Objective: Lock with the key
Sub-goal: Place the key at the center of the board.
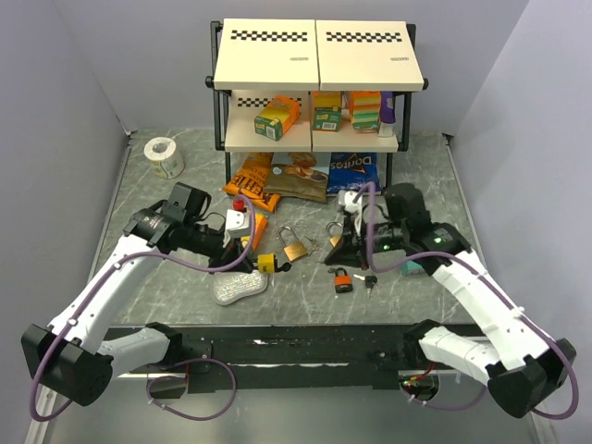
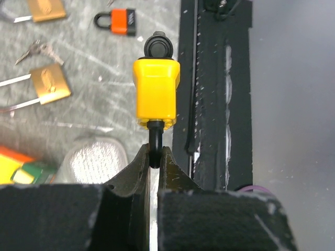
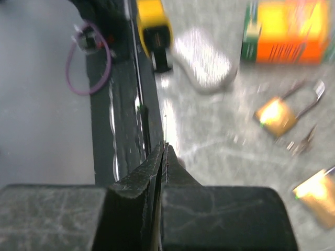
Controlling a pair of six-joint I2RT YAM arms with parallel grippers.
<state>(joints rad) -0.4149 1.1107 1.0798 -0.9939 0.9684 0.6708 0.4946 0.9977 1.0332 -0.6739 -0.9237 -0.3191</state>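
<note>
A yellow padlock hangs in front of my left gripper, which is shut on its black shackle. A black key head sticks out of the lock's far end. From above, the yellow padlock is well above the table, left of centre, at the tip of the left gripper. My right gripper is shut with nothing between its fingers, a short way right of the lock. Its wrist view is blurred and shows the yellow padlock ahead of the closed right gripper.
A brass padlock and an orange padlock with a key lie between the arms. A silvery packet sits near the left gripper. Snack bags and a two-level shelf stand behind. A tape roll is at back left.
</note>
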